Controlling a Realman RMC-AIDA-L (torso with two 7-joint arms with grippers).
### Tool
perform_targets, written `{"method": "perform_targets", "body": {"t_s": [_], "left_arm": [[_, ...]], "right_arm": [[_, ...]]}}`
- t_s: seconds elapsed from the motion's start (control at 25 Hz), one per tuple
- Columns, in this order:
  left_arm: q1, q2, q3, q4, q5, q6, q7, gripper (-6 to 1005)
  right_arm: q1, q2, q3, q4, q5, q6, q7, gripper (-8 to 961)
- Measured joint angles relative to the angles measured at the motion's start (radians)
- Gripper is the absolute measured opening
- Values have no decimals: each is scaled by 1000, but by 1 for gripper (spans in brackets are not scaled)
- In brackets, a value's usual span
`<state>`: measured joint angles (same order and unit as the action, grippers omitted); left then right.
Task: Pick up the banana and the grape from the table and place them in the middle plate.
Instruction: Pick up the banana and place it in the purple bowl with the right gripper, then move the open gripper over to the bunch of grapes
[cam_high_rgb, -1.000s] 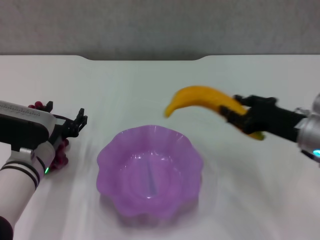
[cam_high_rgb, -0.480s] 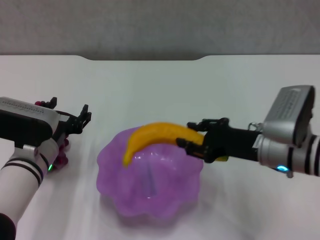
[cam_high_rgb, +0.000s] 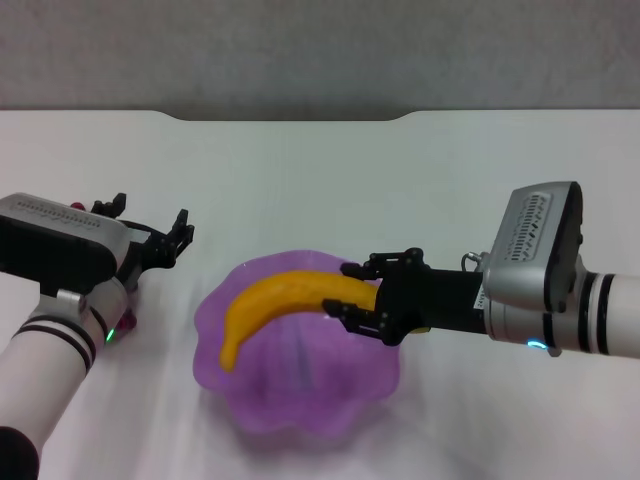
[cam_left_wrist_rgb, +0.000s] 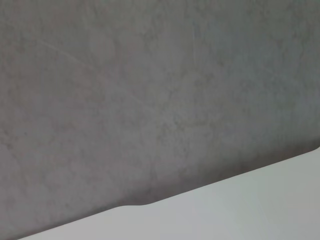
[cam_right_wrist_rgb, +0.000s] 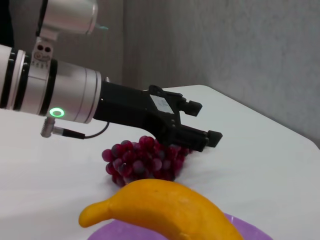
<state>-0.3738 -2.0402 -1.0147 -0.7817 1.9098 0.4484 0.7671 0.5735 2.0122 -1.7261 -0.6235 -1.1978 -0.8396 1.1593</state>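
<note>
Looking across your workspace, the white surface (cam_high_rgb: 300, 180) fills most of the head view, its far edge notched against a grey wall (cam_left_wrist_rgb: 150, 90). The middle plate (cam_high_rgb: 300, 400), translucent purple with a wavy rim, sits on it near the front centre. Your right arm (cam_high_rgb: 560, 290) reaches in from the right side, and its right claw (cam_high_rgb: 362, 297) is clamped on one end of the banana (cam_high_rgb: 275, 305). The banana hangs level over the plate's bowl, its free end pointing toward the plate's left rim; you cannot tell from the head view whether it touches the plate. In the right wrist view the banana (cam_right_wrist_rgb: 165, 210) fills the foreground with a strip of the purple plate (cam_right_wrist_rgb: 250, 232) showing beneath it.

Your left arm (cam_high_rgb: 50, 290) comes in from the left side, and its left claw (cam_high_rgb: 170, 240) hovers with fingers spread apart, holding nothing, just left of the plate. The grape (cam_right_wrist_rgb: 145, 160) lies on the surface directly beneath that claw, as the right wrist view shows, with the black fingers (cam_right_wrist_rgb: 192, 135) above the bunch and apparently not touching it. In the head view you see only a few dark red berries beside the left arm; the rest is hidden.
</note>
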Motion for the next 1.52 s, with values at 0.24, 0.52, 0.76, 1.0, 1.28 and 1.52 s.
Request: {"method": "perform_targets", "body": {"t_s": [0.24, 0.52, 0.76, 1.0, 1.28, 1.52], "left_arm": [[-1, 0, 0, -1, 0, 1, 0, 830], [-2, 0, -1, -1, 0, -3, 0, 830], [-2, 0, -1, -1, 0, -3, 0, 830], [-2, 0, -1, -1, 0, -5, 0, 829], [6, 1, -1, 2, 0, -5, 0, 829], [8, 2, -1, 9, 0, -5, 0, 829]], "right_arm": [[8, 0, -35, 6, 0, 47, 7, 496], [13, 3, -52, 10, 5, 82, 14, 516], [13, 3, -58, 10, 15, 108, 36, 585], [11, 3, -67, 5, 15, 115, 37, 662], [-1, -2, -34, -25, 16, 120, 36, 692], [-75, -4, 84, -76, 17, 136, 36, 619]]}}
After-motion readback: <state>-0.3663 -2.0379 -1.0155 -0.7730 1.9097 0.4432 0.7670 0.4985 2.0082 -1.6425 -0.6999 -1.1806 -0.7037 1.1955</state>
